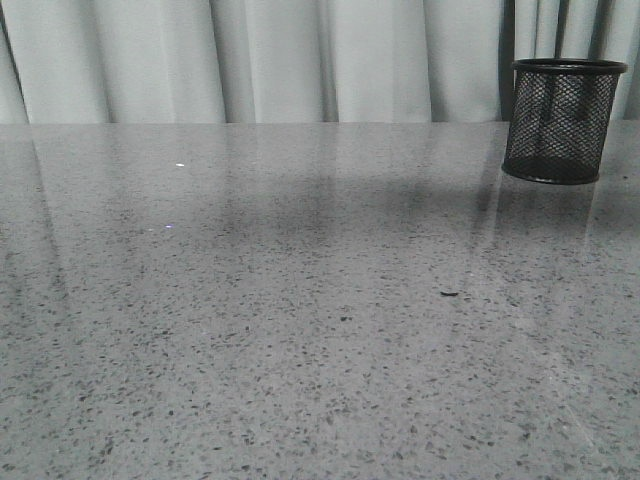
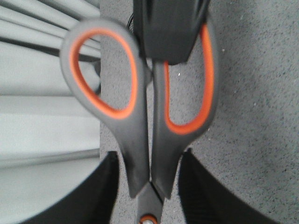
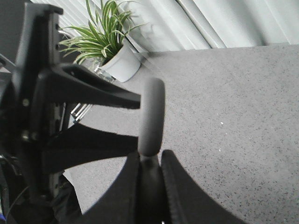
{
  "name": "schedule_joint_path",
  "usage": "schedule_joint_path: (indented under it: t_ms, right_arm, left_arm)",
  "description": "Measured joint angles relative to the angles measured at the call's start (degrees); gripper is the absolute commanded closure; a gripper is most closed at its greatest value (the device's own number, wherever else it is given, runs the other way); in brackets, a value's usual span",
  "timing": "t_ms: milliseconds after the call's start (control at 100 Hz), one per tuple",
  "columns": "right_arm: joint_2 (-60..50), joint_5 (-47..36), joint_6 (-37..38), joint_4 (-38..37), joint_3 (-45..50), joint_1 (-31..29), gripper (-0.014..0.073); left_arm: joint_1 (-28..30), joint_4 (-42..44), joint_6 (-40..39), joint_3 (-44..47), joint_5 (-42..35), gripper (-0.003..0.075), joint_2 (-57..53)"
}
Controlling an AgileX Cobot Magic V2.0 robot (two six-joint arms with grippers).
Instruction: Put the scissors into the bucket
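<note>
The scissors [image 2: 135, 140], dark grey with orange-lined handles, are held up in the air, out of the front view. My right gripper [image 3: 150, 161] is shut on one handle loop, seen edge-on as a grey bar [image 3: 152, 116]. In the left wrist view it shows as a black block [image 2: 168, 32] over that loop. My left gripper [image 2: 148, 186] is open, with its fingers [image 2: 110, 191] either side of the scissors' neck and a gap on each side. The black mesh bucket [image 1: 560, 120] stands upright at the table's far right.
The grey speckled table [image 1: 300, 330] runs back to pale curtains [image 1: 300, 60]. A potted green plant [image 3: 117, 56] stands on the table, near its edge. The left arm's black fingers [image 3: 93, 93] reach in beside the right gripper.
</note>
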Motion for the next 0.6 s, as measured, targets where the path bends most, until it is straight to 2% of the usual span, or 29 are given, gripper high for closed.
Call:
schedule_joint_path:
  t_ms: [70,160,300,450,600]
  right_arm:
    - [-0.06,0.00,-0.25,-0.25,0.00,0.00,0.0659]
    - [-0.06,-0.10,-0.35,-0.25,0.00,0.00,0.0659]
    - [-0.06,-0.62,-0.47,-0.25,0.00,0.00,0.0659]
    - [-0.06,-2.08,-0.47,-0.76,0.00,0.00,0.0651]
    - [-0.06,-4.42,-0.47,-2.01,0.00,0.00,0.0642]
  left_arm:
    - [0.00,-0.44,0.00,0.00,0.00,0.0258,0.00]
    - [0.00,-0.57,-0.38,-0.08,-0.28,0.0260,0.00]
    - [0.14,1.60,-5.36,-0.53,-1.25,0.0260,0.00]
    - [3.47,3.55,-16.31,-3.63,-1.25,0.0260,0.00]
    - [10.56,3.90,-28.72,-8.05,-0.15,0.0284,0.00]
